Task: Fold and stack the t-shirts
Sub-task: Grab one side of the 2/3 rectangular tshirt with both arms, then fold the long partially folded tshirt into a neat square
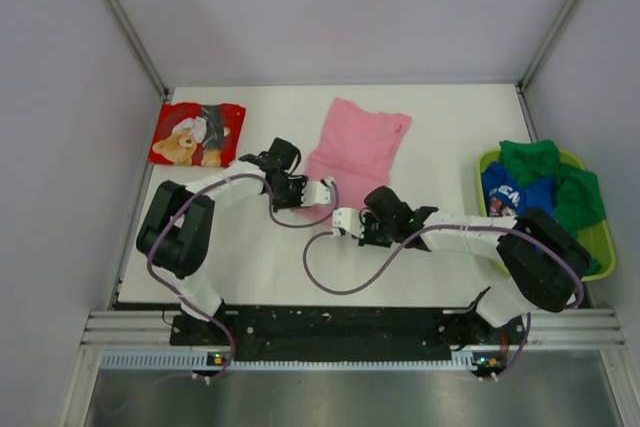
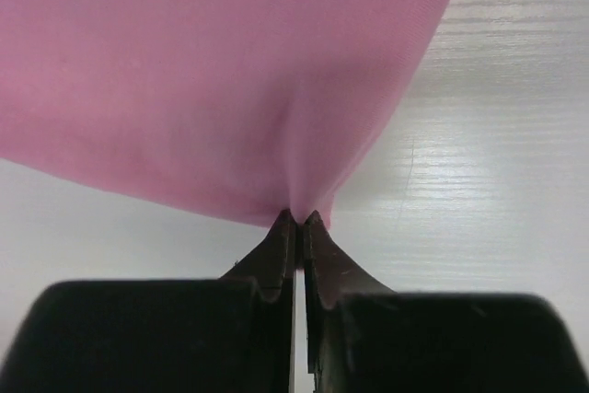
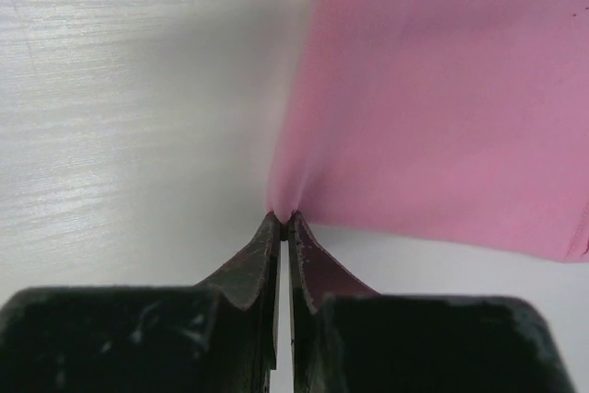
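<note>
My left gripper (image 2: 301, 218) had its fingers pressed together on a pinch of the pink shirt (image 2: 212, 80), the cloth puckering right at the tips. My right gripper (image 3: 281, 218) was the same story: fingers clamped on the shirt's edge, fabric fanning away to the right in its wrist view. From above, I saw both grippers close together at the near edge of the pink shirt, which lay around the middle of the white table (image 1: 260, 257). The red teddy-bear shirt (image 1: 198, 134) lay flat at the far left corner. Well off to the right, the blue shirt (image 1: 515, 192) and the green shirt (image 1: 530, 159) were heaped in the yellow-green tray (image 1: 603, 247).
</note>
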Tool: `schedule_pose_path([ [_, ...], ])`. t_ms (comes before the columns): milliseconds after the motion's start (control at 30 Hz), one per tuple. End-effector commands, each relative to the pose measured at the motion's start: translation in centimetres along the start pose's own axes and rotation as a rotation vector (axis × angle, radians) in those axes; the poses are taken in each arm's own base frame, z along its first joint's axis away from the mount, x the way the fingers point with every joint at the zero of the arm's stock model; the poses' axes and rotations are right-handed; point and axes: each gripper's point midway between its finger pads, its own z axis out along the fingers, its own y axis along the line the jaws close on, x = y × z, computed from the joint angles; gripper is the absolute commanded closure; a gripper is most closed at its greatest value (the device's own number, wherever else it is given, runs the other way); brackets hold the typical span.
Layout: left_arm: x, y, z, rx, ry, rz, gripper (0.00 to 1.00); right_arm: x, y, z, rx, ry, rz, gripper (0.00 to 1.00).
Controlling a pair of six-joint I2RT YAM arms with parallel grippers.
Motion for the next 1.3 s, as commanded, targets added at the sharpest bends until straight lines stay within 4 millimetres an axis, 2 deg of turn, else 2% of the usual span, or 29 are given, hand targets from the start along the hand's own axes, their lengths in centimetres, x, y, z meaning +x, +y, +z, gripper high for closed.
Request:
schedule_pose_path([
  [0, -0.6, -2.1, -0.9, 0.049, 0.004, 0.017, 1.00, -2.8, -1.6, -1.7, 0.051, -0.065, 0.042, 1.00],
  [100, -0.8, -3.9, -2.6, 0.074, 0.000, -0.013, 1.00, -3.8, -0.1, -3.5, 0.022, -0.090, 0.026, 1.00],
  [200, -1.3, -6.4, -4.7, 0.117, -0.027, -0.033, 1.00, -4.7, 2.8, -5.5, -0.051, -0.098, -0.032, 1.00],
  [367, -2.0, -13.2, -8.8, 0.298, -0.041, -0.059, 1.00, -6.0, 8.5, -10.2, -0.214, -0.130, -0.103, 1.00],
  [400, -2.1, -14.5, -9.7, 0.338, -0.039, -0.067, 1.00, -5.9, 9.2, -11.0, -0.235, -0.118, -0.106, 1.00],
  [500, -2.6, -17.2, -11.8, 0.421, -0.025, -0.113, 1.00, -7.5, 10.4, -13.5, -0.278, -0.141, -0.109, 1.00],
  [600, -3.4, -17.6, -13.2, 0.430, -0.039, -0.153, 1.00, -8.8, 10.9, -14.7, -0.306, -0.192, -0.097, 1.00],
  [700, -4.7, -15.1, -13.9, 0.339, -0.054, -0.183, 1.00, -8.9, 9.6, -14.7, -0.251, -0.186, -0.061, 1.00],
  [767, -5.4, -12.2, -14.2, 0.237, -0.041, -0.204, 1.00, -8.3, 7.8, -14.3, -0.200, -0.164, 0.006, 1.00],
  [933, -6.7, -4.1, -14.1, 0.015, -0.008, -0.299, 1.00, -7.2, 1.7, -13.9, -0.044, -0.146, 0.176, 1.00],
  [1067, -8.1, 1.5, -13.5, -0.080, -0.018, -0.355, 1.00, -5.8, -3.7, -13.9, 0.083, -0.132, 0.307, 1.00],
  [1267, -9.5, 9.5, -12.7, -0.206, -0.030, -0.404, 1.00, -3.9, -9.1, -13.7, 0.187, -0.100, 0.430, 1.00],
])
